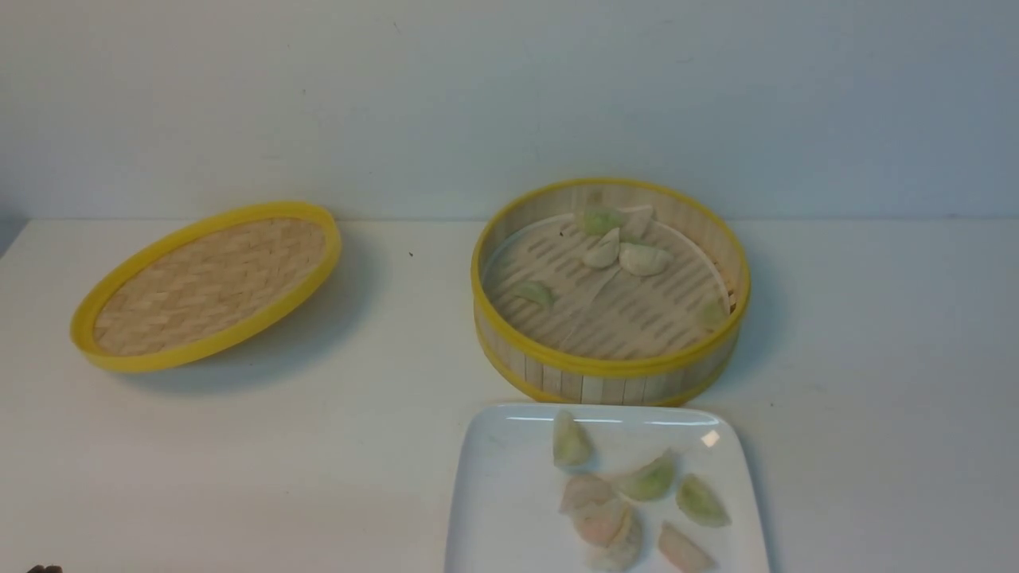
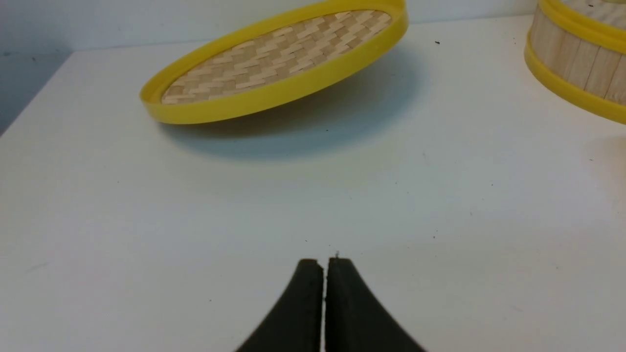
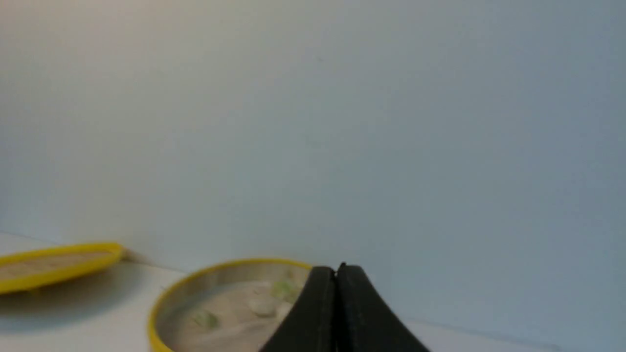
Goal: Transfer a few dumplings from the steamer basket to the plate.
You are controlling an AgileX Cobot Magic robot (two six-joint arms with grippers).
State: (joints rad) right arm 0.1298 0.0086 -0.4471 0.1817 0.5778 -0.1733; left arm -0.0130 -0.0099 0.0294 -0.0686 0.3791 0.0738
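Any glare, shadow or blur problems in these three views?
Front view: glare streaks on the plate rim; soft shadow under the tilted lid. Left wrist view: sharp, with a broad lid shadow; the shut left gripper is crisp. Right wrist view: soft overall, basket and dumplings blurred.

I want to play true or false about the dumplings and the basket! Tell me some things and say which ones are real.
1. The plate has dumplings on it. True.
2. The steamer basket is empty. False: a few dumplings still lie inside.
3. The woven lid sits on top of the basket. False: it rests apart on the table, to the basket's left, tilted.
4. The left end effector is shut and holds nothing. True.
5. The right end effector grips a dumpling. False: it is shut with nothing in it.
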